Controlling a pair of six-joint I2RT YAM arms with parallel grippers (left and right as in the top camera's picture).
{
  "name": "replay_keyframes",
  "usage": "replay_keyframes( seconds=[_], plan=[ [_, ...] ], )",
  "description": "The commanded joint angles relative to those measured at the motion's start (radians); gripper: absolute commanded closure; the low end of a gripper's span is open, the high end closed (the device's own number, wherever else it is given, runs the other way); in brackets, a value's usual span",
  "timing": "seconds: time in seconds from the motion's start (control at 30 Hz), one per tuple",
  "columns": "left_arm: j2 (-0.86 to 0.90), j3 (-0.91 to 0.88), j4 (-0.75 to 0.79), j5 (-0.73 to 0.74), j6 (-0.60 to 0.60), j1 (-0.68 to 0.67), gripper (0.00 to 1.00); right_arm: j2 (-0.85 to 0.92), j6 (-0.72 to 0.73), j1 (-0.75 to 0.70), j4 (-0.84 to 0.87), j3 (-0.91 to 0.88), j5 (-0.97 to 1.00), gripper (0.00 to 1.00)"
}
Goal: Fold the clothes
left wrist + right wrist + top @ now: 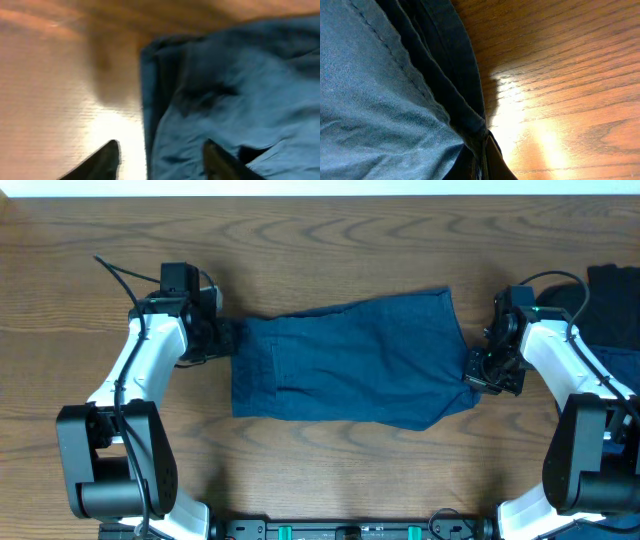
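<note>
- Presently, closest to the lens in the right wrist view, the right end effector (482, 161) is pressed together on a dark hem of the denim shorts (380, 100) at the bottom centre of the frame. The pinch looks meant to carry that edge over for a fold.
- At the bottom of the left wrist view, the left end effector (160, 160) has its fingers (107, 157) apart. One is over the bare desk (50, 90), the other over cloth, so they straddle the shorts' edge. Nothing is gripped; the placement suits taking that edge next.
- From overhead, the shorts lie flat across the centre of the frame, lengthwise from left to right. The left end effector is at their middle-left edge and the right one at their lower-right corner. Holds at opposite ends would allow an even lift.
- Whether the shorts are already doubled over cannot be told.
- Risk, as judged: with only one end secured, a pull would skew the cloth.
- Farthest off, at the upper right edge, a black garment (612, 300) lies apart from the shorts, behind the right arm.
</note>
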Motion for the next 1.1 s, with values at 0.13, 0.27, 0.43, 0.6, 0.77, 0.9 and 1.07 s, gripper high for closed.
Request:
replay_keyframes(
  seconds=[0.13, 0.27, 0.43, 0.6, 0.77, 0.9, 1.07],
  plan=[
    [0.020, 0.015, 0.110, 0.063, 0.131, 0.002, 0.37, -0.013, 0.018, 0.001, 0.016, 0.012, 0.028, 0.99],
    [0.072, 0.015, 0.157, 0.114, 0.151, 0.002, 0.54, -0.013, 0.018, 0.001, 0.021, 0.012, 0.028, 0.99],
    [0.144, 0.015, 0.190, 0.158, 0.182, 0.008, 0.87, -0.013, 0.022, 0.001, 0.021, 0.012, 0.028, 0.99],
    [0.135, 0.026, 0.204, 0.009, 0.114, 0.048, 0.94, -0.013, 0.023, -0.001, 0.022, 0.012, 0.050, 0.99],
    [0.122, 0.044, 0.213, -0.060, 0.071, 0.114, 0.94, -0.013, 0.046, -0.002, 0.022, 0.012, 0.104, 0.99],
    [0.122, 0.044, 0.224, -0.060, 0.061, 0.145, 0.94, -0.013, 0.044, -0.002, 0.006, 0.012, 0.120, 0.99],
    [0.122, 0.045, 0.242, -0.084, 0.052, 0.158, 0.86, -0.013, 0.035, -0.001, -0.001, 0.012, 0.130, 0.99]
  ],
)
